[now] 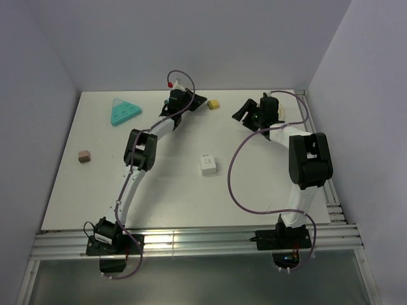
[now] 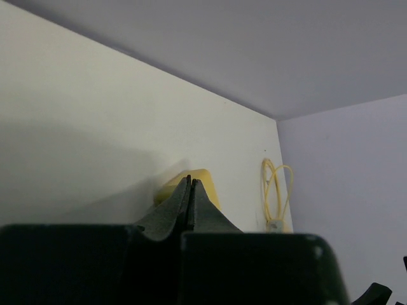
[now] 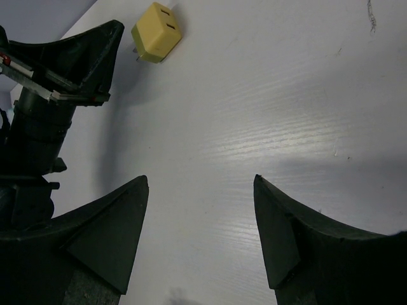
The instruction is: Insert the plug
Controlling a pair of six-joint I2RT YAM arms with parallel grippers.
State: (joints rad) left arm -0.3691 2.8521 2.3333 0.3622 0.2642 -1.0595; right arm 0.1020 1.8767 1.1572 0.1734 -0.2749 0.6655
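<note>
Pick-up of the yellow plug (image 3: 157, 32) is judged the step in hand. It lies free on the table (image 1: 165, 190) nr the far edge, just beyond the left gripper (image 2: 190, 181), whose jaws are pressed together w/ nothing between; the right gripper (image 3: 201, 181) is held apart over bare tabletop. Next, the left jaws would need to be opened & set astride the plug before it's carried to the white socket block (image 1: 208, 164). Tip-to-plug contact can't be told, and the socket slots are too small to be made out.

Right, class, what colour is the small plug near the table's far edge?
The plug is pale yellow, clearest in the right wrist view.
</note>
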